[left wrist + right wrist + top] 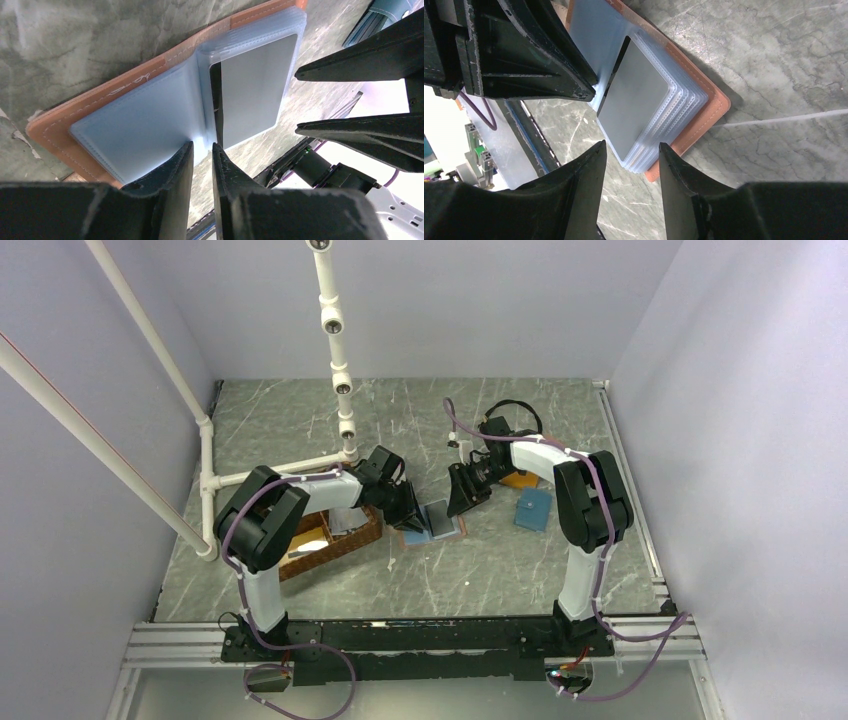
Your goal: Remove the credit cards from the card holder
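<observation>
left gripper and right gripper are hanging at either side of the open card holder on the table, a grey card showing; a teal wallet and an orange wallet are sitting by the right arm, a basket under the left.

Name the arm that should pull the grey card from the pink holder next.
Right. The right gripper, jaws open, faces the grey card; the left gripper sits at the holder on its other half, seemingly steadying it.

My left hand hides part of the salmon-pink folding card holder. I cannot count its thin grey cards.
</observation>
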Controlling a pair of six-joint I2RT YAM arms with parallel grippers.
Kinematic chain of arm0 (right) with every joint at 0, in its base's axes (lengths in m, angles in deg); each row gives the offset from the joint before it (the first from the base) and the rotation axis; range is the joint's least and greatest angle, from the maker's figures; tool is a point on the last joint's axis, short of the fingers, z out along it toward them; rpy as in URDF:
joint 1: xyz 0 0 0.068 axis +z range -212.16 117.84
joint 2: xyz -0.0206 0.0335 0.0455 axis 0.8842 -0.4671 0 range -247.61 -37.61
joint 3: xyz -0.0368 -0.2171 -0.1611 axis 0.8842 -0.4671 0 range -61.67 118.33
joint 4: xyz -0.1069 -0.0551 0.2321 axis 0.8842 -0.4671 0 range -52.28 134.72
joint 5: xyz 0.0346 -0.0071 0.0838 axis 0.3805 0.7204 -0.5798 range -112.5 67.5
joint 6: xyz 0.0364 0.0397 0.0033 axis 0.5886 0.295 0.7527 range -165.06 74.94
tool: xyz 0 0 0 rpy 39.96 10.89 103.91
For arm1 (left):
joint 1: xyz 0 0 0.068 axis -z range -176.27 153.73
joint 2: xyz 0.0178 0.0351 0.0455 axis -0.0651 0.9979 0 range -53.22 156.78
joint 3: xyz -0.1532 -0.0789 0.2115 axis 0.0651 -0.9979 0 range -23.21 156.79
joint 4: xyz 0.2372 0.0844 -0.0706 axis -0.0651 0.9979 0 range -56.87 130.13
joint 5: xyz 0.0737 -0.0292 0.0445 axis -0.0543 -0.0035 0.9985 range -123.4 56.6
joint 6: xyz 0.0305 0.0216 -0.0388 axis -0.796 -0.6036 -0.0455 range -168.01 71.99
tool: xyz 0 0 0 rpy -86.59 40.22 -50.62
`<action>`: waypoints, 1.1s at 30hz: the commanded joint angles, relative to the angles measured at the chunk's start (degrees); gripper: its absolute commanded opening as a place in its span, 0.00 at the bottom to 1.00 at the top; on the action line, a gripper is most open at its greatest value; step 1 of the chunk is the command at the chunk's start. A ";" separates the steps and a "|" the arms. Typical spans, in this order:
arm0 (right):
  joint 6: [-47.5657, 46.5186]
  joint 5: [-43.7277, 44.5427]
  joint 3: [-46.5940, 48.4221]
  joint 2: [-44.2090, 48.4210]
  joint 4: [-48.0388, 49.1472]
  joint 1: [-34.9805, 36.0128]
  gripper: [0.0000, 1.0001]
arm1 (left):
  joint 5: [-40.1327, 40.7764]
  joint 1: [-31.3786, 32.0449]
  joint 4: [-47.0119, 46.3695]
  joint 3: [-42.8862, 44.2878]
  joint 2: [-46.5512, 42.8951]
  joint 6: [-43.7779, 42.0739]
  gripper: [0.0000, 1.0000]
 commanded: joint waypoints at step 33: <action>1.76 -8.35 0.11 -2.08 1.14 1.01 0.32 | -2.56 0.44 -3.01 1.55 1.32 -0.09 0.25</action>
